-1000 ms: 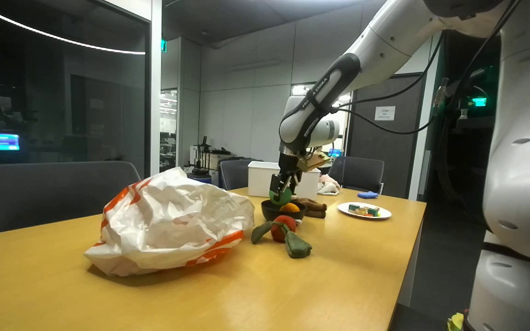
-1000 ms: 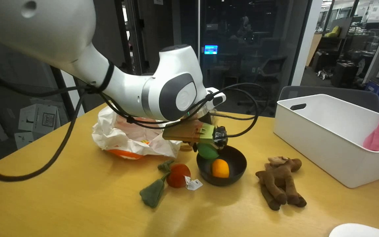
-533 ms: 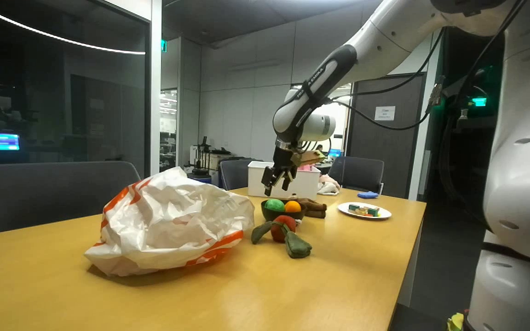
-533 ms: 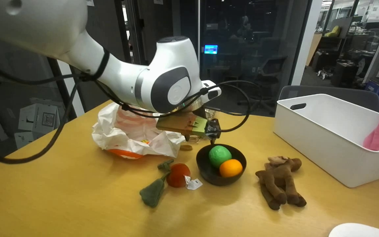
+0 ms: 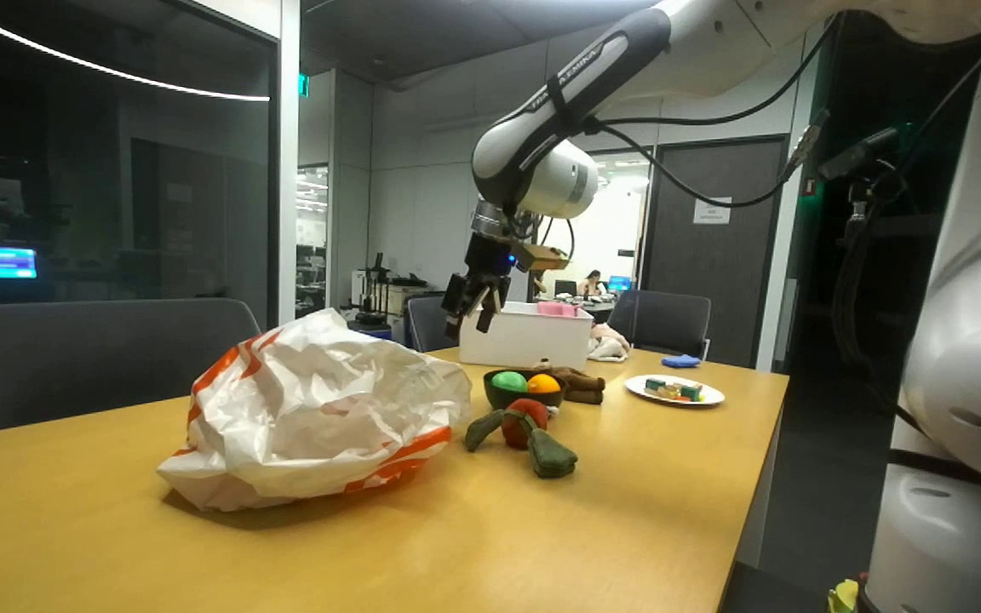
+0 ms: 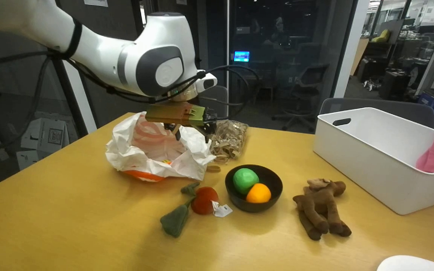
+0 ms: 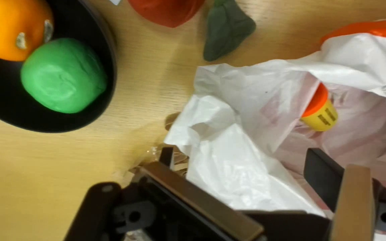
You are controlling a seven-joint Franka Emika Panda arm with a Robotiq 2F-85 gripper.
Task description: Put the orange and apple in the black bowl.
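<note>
Green apple [image 6: 245,180] (presumed) lay inside bowl [image 6: 273,183] at its ten o'clock, orange [image 6: 259,194] at five, per exterior view. Gripper [image 7: 242,160] stood wide, grasping nothing, above bag [image 5: 312,417]. Judged risk: lowering could snag bag, dragging it into bowl.

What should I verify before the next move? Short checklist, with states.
1. Orange in the black bowl: ok, inside.
2. Green ball, presumably the apple, in the bowl: ok, beside the orange.
3. Bowl upright on the table: ok.
4. Gripper open, nothing gripped: ok.
5. Gripper apart from the bowl: ok, higher and to one side.
6. Straight-down path free: not ok, white bag appears below the gripper in the wrist view.
</note>
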